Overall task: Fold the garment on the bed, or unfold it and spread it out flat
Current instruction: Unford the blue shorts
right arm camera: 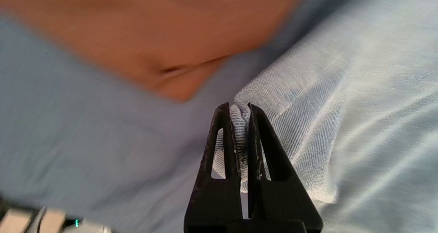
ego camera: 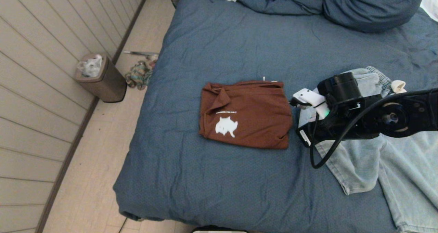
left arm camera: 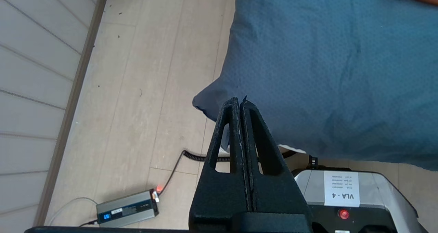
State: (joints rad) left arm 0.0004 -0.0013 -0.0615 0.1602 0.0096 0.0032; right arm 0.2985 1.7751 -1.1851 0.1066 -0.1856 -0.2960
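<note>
On the right side of the bed (ego camera: 212,48), the right pincer (right arm camera: 239,111) clamps a fold of the pale blue jeans (ego camera: 393,164), just beside the folded brown shirt (ego camera: 246,113). The left pincer (left arm camera: 239,101) hangs pressed together, empty, over the bed's near corner.

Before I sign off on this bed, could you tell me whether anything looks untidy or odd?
The brown shirt lies neatly folded, but the light denim jeans beside it lie rumpled and askew, with the right claw pinching a fold of them.
</note>
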